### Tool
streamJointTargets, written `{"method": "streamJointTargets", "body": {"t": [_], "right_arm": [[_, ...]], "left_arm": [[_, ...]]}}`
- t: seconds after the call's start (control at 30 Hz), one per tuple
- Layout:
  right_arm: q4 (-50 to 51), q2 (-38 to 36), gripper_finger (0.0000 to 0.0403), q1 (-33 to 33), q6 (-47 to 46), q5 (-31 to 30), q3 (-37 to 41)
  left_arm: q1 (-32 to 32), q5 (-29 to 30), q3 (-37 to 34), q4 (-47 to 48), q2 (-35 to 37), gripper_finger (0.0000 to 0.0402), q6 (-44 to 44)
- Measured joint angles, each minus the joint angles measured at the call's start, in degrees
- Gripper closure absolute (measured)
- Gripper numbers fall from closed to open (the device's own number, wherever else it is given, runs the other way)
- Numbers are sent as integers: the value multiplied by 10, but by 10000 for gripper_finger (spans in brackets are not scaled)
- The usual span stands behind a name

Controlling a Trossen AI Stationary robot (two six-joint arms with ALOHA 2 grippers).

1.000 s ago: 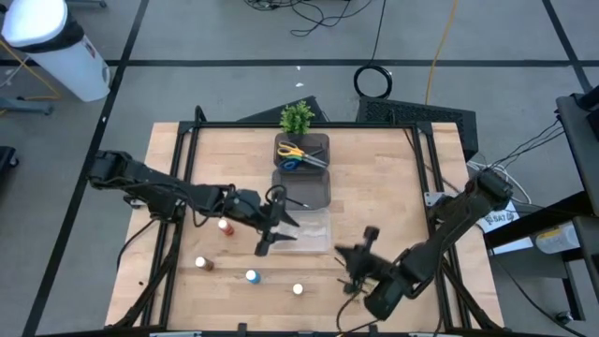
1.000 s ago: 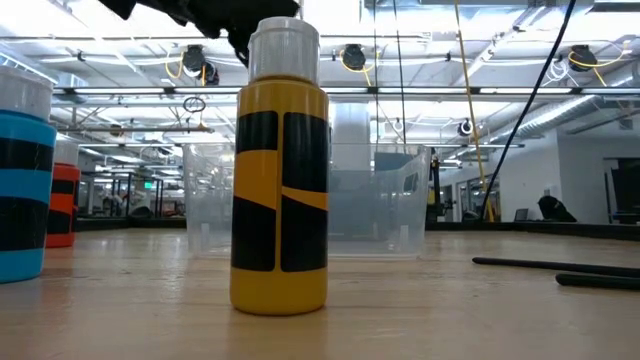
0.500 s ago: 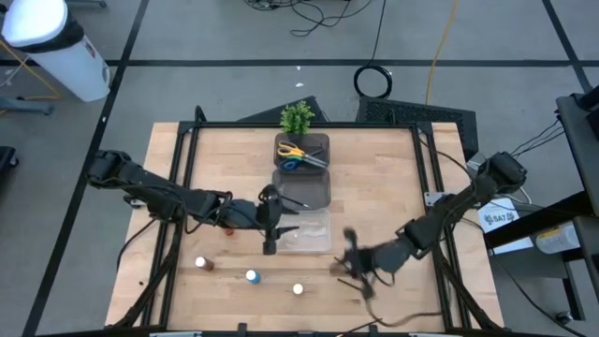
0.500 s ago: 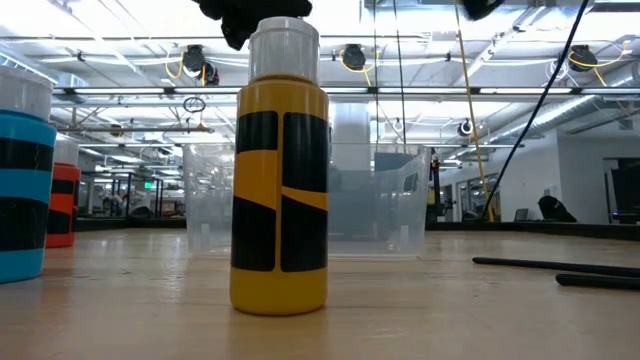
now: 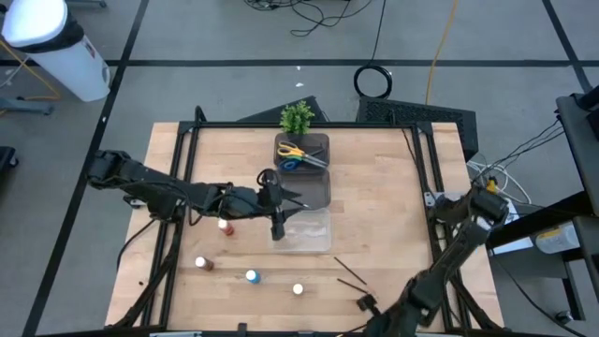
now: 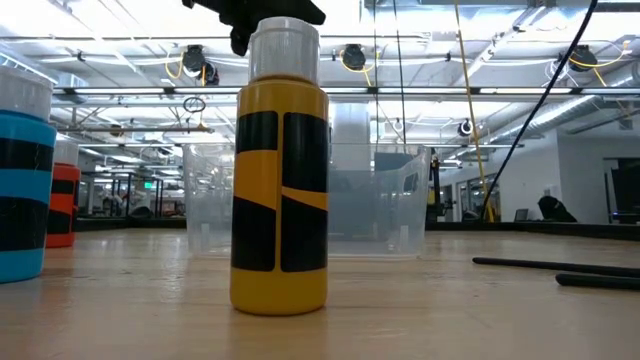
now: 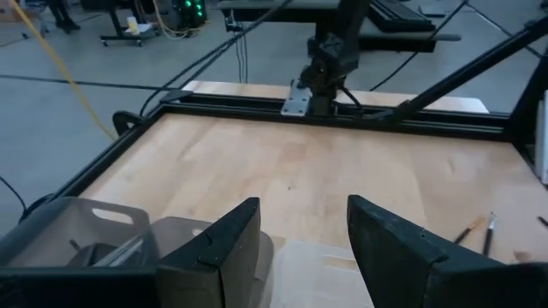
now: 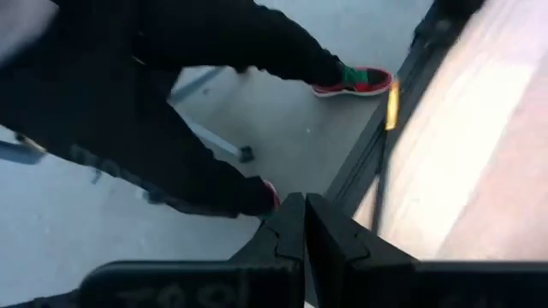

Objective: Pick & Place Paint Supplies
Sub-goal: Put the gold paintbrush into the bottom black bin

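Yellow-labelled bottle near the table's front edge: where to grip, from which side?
Probably grip the yellow-labelled bottle across its straight round body just below the white cap, coming from straight above. It stands upright, apart from the blue bottle, with bare table around it, so either finger has room.

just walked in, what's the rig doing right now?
Sorting paint supplies into bins. The left gripper hangs open and empty over the clear bin. The right gripper, shut and empty, is swung off the table's near edge. Scissors sit in a dark bin; four paint bottles and brushes remain on the table.
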State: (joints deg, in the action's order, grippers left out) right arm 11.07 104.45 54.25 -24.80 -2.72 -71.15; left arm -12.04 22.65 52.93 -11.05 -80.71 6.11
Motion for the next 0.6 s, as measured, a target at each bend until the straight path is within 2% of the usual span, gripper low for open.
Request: {"method": "streamJointTargets", "body": {"t": [0.33,0.6], "right_arm": [[-4,79,402,4,0,-33,-7],[10,91,403,-6,-2,-48,-5]], "left_arm": [[12,0,0,0,0,213,1],[12,-1,0,0,0,213,1]]}}
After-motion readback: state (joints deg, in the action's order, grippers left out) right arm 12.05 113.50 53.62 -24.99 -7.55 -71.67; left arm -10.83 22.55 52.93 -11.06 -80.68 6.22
